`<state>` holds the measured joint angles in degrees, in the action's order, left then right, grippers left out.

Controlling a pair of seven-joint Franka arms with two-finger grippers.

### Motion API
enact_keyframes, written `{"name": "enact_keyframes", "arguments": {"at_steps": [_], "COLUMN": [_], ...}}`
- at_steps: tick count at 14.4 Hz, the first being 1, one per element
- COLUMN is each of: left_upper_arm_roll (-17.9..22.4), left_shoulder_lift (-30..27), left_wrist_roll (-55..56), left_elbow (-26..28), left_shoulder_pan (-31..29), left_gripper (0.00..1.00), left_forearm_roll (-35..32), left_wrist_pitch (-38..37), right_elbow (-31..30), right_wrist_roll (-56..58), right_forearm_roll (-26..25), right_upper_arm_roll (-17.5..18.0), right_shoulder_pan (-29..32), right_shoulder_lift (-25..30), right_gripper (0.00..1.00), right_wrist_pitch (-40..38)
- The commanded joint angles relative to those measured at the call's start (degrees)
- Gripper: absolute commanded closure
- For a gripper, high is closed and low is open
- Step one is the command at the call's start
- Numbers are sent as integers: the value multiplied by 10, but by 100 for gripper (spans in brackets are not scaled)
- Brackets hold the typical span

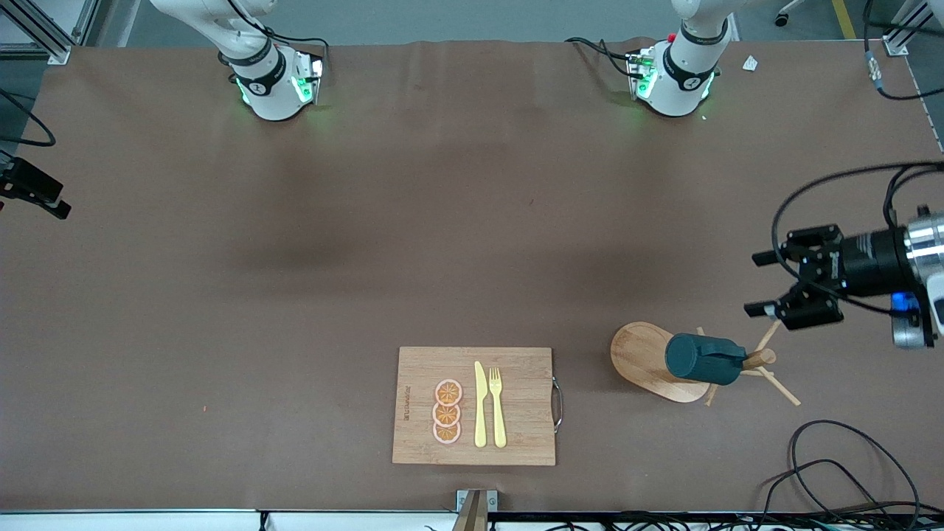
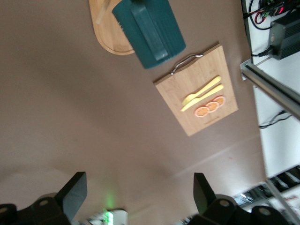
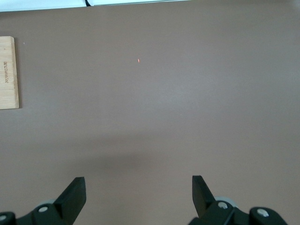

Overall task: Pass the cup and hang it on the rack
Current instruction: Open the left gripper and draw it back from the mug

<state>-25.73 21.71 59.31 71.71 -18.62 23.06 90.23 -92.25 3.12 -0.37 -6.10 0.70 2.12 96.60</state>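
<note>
Teal cup (image 1: 704, 358) hangs on the wooden rack (image 1: 653, 359), lower right of the front frame, toward the left arm's end of the table. We see the left gripper (image 1: 759, 284) at the right edge, above the rack in frame, fingers (image 2: 75, 193) apart and empty. Right gripper (image 3: 138, 197) shows only in its wrist view, over bare table, fingers spread; that arm waits. Cutting board (image 1: 476, 405) with knife (image 1: 480, 404), fork (image 1: 497, 405), orange slices (image 1: 447, 412) sits bottom centre.
</note>
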Motion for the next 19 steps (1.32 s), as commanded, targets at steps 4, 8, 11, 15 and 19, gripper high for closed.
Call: {"name": "enact_keyframes", "arguments": {"at_steps": [4,8,11,15,19], "left_upper_arm_roll": [-101,-103,-38,81,122], "left_shoulder_lift": [-68,-73,-124,-192,-265], "left_wrist_roll": [-257,-361,-367,-450,-476], "left_elbow": [18,17,25,82,179], "left_shoulder_pan": [-4,-4,57,137,154], "left_gripper": [0,0,0,0,0], "left_forearm_roll": [-288,-318,-324,-286,-262], "left_wrist_pitch": [-52,-63,-77,-94,-82], "right_elbow": [-14,-14,-14,-14,-14], "right_wrist_roll": [6,6,6,6,6], "right_forearm_roll": [-8,-8,-8,-8,-8], "right_upper_arm_roll": [5,6,6,6,6], "right_shoulder_pan": [6,6,6,6,6], "right_shoulder_lift": [15,15,15,15,15], "right_gripper": [0,0,0,0,0], "right_wrist_pitch": [0,0,0,0,1]}}
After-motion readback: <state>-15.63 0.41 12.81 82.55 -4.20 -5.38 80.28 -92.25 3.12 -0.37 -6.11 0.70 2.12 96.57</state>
